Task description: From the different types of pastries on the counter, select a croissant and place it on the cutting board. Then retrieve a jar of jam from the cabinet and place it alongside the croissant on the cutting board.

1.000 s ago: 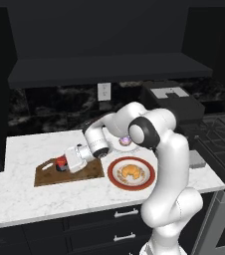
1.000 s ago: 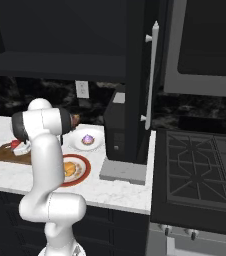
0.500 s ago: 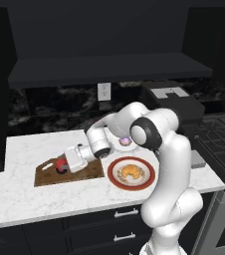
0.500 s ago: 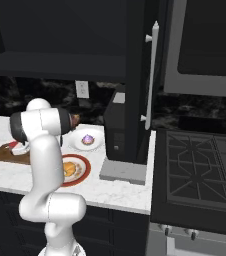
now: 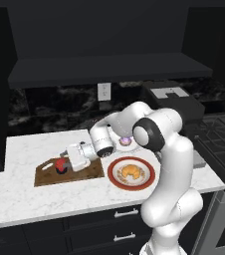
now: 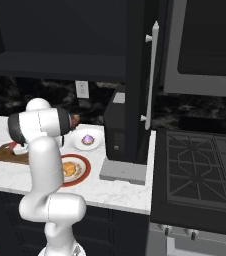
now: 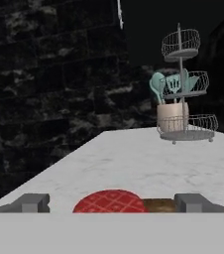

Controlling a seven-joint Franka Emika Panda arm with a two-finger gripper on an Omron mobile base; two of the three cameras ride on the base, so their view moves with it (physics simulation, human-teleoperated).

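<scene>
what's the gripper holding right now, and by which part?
Nothing. The gripper is open, its fingertips standing apart on either side of the jar of jam, which sits on the cutting board.

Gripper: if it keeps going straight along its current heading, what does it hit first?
Probably the jar of jam: it sits low between the open gripper fingertips, on the cutting board. Beyond it is bare counter, then a wire rack far off. Depth is unclear.

Red jar of jam; brown cutting board; golden croissant; white grey-veined counter.
</scene>
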